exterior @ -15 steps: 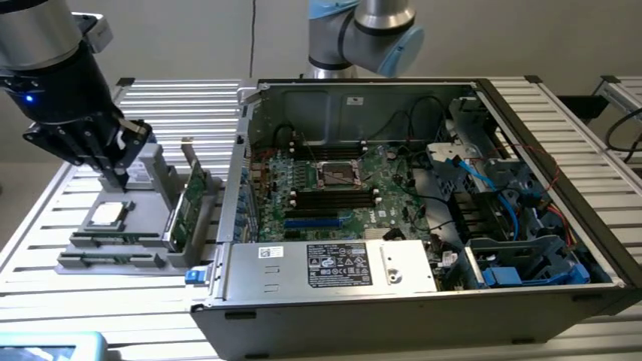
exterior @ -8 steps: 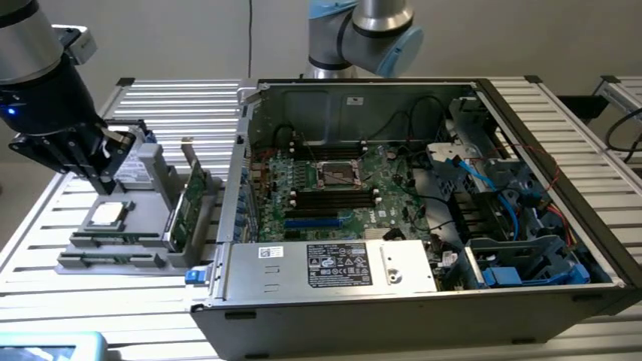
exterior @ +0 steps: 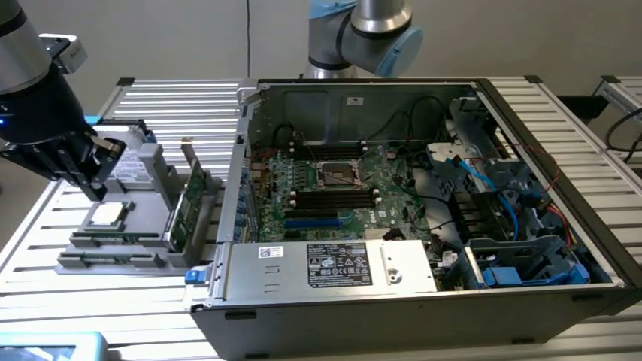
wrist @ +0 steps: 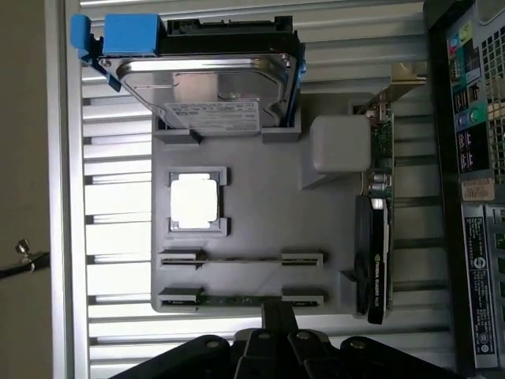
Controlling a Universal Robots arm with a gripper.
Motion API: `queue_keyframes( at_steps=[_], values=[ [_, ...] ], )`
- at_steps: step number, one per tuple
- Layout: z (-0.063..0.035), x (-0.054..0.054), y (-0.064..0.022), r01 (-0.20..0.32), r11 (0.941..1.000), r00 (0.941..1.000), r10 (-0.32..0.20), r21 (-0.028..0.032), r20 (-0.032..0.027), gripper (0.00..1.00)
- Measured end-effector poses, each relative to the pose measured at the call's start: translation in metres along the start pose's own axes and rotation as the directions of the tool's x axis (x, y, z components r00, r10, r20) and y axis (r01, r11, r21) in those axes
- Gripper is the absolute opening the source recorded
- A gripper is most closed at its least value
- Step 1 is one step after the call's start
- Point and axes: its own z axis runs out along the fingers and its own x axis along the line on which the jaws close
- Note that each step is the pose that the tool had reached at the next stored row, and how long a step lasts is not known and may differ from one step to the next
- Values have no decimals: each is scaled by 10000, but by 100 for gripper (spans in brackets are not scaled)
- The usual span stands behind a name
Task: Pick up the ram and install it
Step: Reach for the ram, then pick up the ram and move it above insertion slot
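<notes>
Desk (exterior: 171, 98) of metal slats is carrying the open computer case (exterior: 401, 308), and I am seeing the gray tray (wrist: 260, 225) sitting just beside it on the exterior view's left. My claw (wrist: 278, 314) is hovering over that tray with its fingers pressed together (gripping nothing). A hard drive (wrist: 213, 95) is resting in the tray, the ram (wrist: 237, 299) is lying in the holder row by the fingertips, and a square chip (wrist: 193, 200) is sitting between them.

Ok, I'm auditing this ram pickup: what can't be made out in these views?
Wrist view: the gripper covers part of the ram.
Wrist view: the computer case is cut off by the picture edge.
Exterior view: the holder has slots too small to read.
</notes>
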Motion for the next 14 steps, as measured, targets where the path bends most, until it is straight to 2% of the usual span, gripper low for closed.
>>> queue_keyframes(
  at_steps=[3, 14],
  values=[
    [18, 42, -4, -1, 10000, 10000, 1, 0, 0, 11],
    [19, 43, -4, 0, 10000, 10000, 0, 1, 0, 11]
  ],
)
